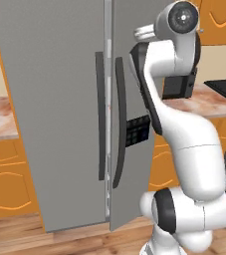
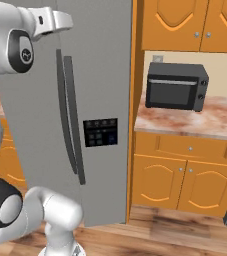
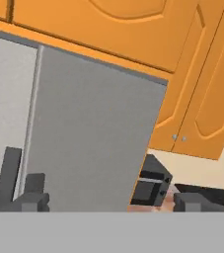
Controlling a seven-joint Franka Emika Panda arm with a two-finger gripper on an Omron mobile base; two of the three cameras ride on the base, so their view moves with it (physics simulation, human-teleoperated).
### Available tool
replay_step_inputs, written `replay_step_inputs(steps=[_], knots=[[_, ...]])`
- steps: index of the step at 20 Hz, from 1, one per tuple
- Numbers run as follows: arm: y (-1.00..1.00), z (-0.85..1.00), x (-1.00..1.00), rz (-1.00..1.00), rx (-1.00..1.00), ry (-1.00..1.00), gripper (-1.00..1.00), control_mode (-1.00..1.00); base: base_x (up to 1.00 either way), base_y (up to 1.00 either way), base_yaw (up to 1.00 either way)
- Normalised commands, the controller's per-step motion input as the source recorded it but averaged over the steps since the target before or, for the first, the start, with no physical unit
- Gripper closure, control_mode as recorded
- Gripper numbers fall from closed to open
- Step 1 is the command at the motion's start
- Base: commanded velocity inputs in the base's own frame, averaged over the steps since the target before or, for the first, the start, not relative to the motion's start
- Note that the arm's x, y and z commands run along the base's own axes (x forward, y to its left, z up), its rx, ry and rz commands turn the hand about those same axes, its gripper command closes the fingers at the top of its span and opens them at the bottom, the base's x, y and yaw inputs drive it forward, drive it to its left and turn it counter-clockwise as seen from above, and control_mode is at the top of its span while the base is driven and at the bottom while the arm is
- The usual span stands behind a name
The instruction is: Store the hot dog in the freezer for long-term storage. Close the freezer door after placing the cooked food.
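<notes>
The tall grey fridge fills the middle of both base views. Its freezer door point(image 1: 127, 174) point(image 2: 105, 75) is the narrower one, with a dark dispenser panel point(image 2: 101, 132) and a long dark handle point(image 1: 119, 124) point(image 2: 75, 135). It looks slightly ajar, so a thin strip of the freezer's inside shows. The hot dog is out of view. My gripper point(image 3: 111, 202) is open, with nothing between its fingertips point(image 3: 32, 200). It is raised high in front of the top of the freezer door point(image 3: 93, 138), a short way off it.
The wider plain door point(image 1: 55, 99) stands left of the freezer door. A black microwave point(image 2: 177, 86) point(image 3: 152, 185) sits on the marbled counter point(image 2: 185, 122) to the right. Orange cabinets point(image 2: 180, 22) hang above, with more below the counter. My arm hides part of the freezer door in the left base view.
</notes>
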Motion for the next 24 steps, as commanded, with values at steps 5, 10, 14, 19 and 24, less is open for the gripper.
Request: replay_step_inputs(steps=[5, 10, 14, 19, 24], knots=[[-0.08, -0.48, -0.17, -0.05, 0.47, 0.02, -1.00, -1.00, 0.00, 0.00, 0.00], [-0.04, -0.57, 0.00, 0.00, 0.41, 0.00, -1.00, -1.00, 0.00, 0.00, 0.00], [-0.07, -0.26, 0.00, 0.06, 0.06, 0.03, -1.00, -1.00, 0.00, 0.00, 0.00], [-0.35, -0.36, 0.29, 0.19, 0.11, 0.10, -1.00, -1.00, 0.00, 0.00, 0.00], [-0.22, -0.43, 0.53, 0.07, 0.01, 0.06, -1.00, -1.00, 0.00, 0.00, 0.00]])
